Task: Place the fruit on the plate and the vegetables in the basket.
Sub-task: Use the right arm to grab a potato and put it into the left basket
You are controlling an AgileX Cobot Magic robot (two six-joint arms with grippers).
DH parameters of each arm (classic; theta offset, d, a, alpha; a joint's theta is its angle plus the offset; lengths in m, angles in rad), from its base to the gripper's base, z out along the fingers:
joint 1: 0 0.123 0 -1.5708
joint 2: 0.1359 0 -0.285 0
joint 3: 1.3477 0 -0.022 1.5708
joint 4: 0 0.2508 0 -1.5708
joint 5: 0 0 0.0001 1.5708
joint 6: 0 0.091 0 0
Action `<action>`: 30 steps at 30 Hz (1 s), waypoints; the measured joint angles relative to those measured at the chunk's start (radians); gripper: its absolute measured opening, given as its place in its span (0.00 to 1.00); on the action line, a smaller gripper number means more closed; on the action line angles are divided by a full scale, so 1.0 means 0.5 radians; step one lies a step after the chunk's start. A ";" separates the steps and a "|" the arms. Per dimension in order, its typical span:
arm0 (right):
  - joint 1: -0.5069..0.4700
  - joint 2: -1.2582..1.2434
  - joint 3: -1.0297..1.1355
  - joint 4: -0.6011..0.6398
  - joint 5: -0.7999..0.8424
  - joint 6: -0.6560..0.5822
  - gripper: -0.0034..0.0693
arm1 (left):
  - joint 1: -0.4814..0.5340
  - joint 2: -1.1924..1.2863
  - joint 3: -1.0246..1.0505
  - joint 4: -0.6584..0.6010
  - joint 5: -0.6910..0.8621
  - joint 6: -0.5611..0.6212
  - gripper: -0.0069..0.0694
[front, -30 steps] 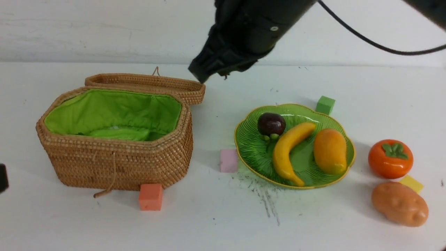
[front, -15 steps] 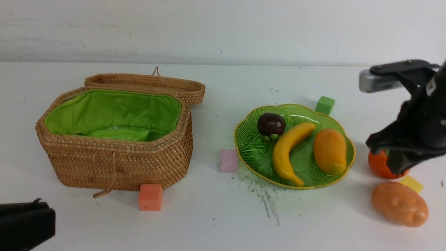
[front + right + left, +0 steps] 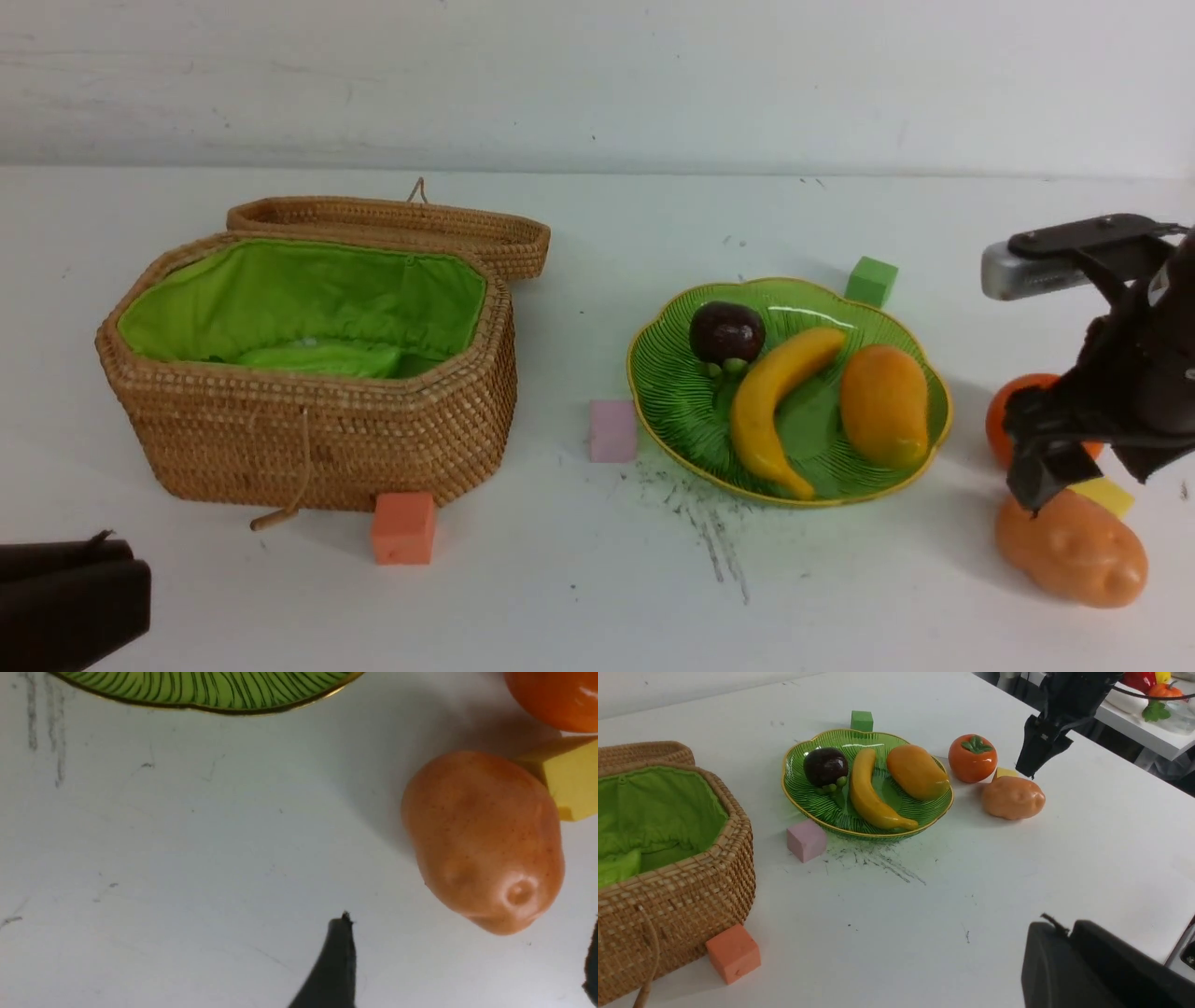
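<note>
Inspecting the robot's right side shows the right tool spread wide and poised over the potato. The potato lies on the bench, well apart from the basket where it belongs. The left tool is held high at the near left, its tips pressed together and pinching nothing.

Placement: the banana, mangosteen and mango lie on the plate. The persimmon stands on the bench just beyond the potato, beside the plate.

Risks, as judged:
1. A yellow cube sits between potato and persimmon and appears to touch the potato. A fingertip coming down on that side may land on the cube or trap it in the grip.
2. The potato is glossy and rounded. A closure off its middle may squeeze it out and roll it against the persimmon or the plate.
3. The way to the basket likely crosses the loaded plate, so a slip there would knock the fruit about.

Obscured:
- In the front view the right tool covers most of the persimmon.
- One of its fingers is cut off at the edge of the right wrist view.
- The clearance above the potato cannot be judged.
- A pale green mass in the basket lining may be the cucumber or folded fabric; this cannot be told.
- No carrot is visible.
</note>
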State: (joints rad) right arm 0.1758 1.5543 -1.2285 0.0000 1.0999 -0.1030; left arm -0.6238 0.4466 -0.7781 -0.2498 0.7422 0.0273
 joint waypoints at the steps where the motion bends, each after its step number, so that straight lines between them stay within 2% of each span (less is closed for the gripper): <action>1: 0.028 0.045 0.000 -0.071 0.000 -0.004 0.97 | 0.000 0.000 0.000 0.000 -0.004 0.000 0.16; 11: 0.035 0.412 0.000 -0.325 -0.072 -0.005 0.96 | 0.000 0.000 0.000 0.000 -0.008 0.000 0.16; 17: 0.035 0.540 0.000 -0.395 -0.170 -0.009 0.96 | 0.000 0.000 0.000 0.000 -0.008 0.000 0.17; 30: 0.032 0.626 -0.015 -0.305 -0.208 -0.139 0.92 | 0.000 0.000 0.000 0.000 -0.008 0.000 0.17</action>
State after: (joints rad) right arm 0.1916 1.8674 -1.2358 -0.1524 0.9957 -0.1722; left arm -0.6238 0.4466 -0.7781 -0.2498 0.7381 0.0273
